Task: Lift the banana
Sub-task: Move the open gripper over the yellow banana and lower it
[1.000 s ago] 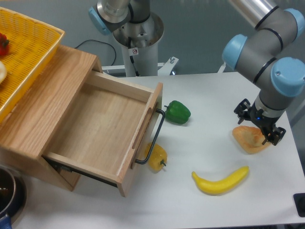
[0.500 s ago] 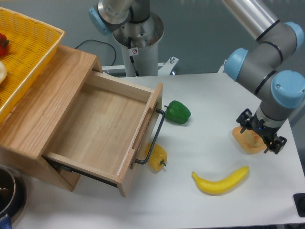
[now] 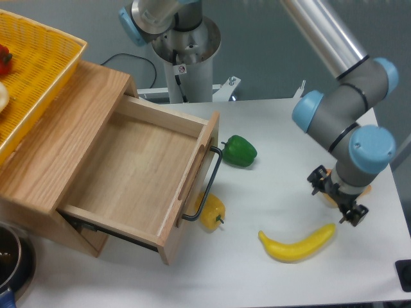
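Note:
The banana point(image 3: 297, 244) lies flat on the white table near the front edge, long and bright yellow, its thicker end pointing right. My gripper point(image 3: 336, 199) hangs just above and behind that right end, apart from the banana. Its two black fingers point down and stand spread open, with nothing held between them. The gripper covers most of an orange-tan bread slice point(image 3: 367, 189) behind it.
A green pepper point(image 3: 239, 150) and a small yellow pepper point(image 3: 212, 211) lie left of the banana, by the handle of an open wooden drawer point(image 3: 138, 173). A yellow basket point(image 3: 38, 64) sits on the drawer unit. The table's front and right edges are close.
The arm has swung left and toward the front, bringing the gripper from over the bread slice to just above the banana's right end. The banana has not moved.

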Tool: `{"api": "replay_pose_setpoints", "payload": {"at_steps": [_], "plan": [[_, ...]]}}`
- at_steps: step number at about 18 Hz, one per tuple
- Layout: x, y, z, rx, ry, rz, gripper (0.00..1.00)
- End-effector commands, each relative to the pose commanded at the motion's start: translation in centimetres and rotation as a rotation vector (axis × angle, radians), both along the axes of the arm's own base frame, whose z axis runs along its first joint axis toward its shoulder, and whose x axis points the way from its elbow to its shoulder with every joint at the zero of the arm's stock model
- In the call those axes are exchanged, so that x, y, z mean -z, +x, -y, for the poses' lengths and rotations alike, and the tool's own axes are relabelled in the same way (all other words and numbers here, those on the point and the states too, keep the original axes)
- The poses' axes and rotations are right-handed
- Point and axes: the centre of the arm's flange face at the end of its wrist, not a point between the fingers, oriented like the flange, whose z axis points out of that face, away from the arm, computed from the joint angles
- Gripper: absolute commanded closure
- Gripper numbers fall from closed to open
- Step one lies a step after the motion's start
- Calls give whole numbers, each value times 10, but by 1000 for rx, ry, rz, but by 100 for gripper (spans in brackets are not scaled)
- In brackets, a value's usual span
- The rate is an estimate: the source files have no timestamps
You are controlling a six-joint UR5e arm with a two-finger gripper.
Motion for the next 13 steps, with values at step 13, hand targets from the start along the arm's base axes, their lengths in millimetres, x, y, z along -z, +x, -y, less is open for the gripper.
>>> {"api": "replay_pose_setpoints", "payload": {"at_steps": [13], "plan": [[15, -7, -19, -2, 49, -74, 4]]}}
